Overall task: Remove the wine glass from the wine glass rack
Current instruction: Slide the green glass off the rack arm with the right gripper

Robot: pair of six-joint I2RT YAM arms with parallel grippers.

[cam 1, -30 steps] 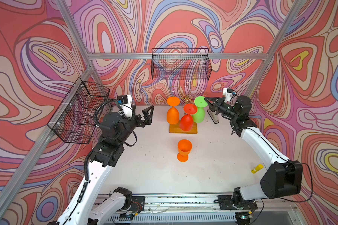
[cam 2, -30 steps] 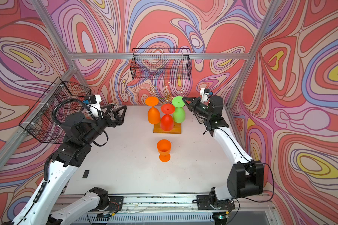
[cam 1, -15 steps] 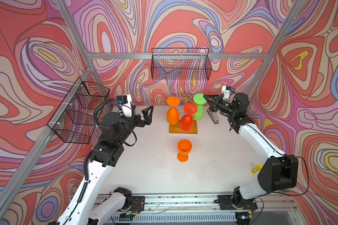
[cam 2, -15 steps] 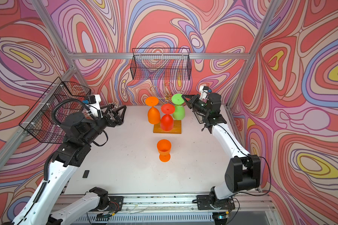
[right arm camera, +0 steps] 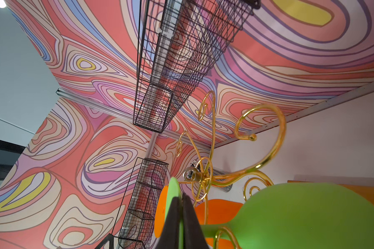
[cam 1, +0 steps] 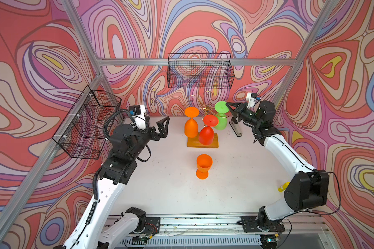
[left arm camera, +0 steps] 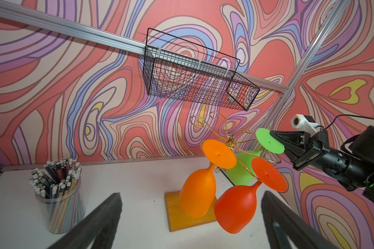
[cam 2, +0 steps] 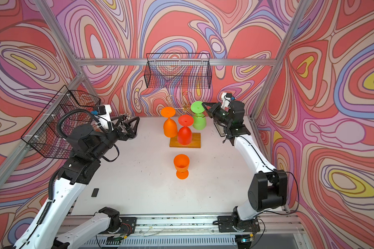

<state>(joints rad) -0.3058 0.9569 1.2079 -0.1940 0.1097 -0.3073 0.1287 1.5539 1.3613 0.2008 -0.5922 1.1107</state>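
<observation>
one wrist view shows right jaws clamping green glass foot; left jaws apart.

Your left arm and right arm pair white link shells with black joints. A ribbed black hose loops over the left; left claw and right claw are black wedges.

Swirl-patterned pink walls, aluminium frame rail, hanging black mesh basket, white tabletop
</observation>
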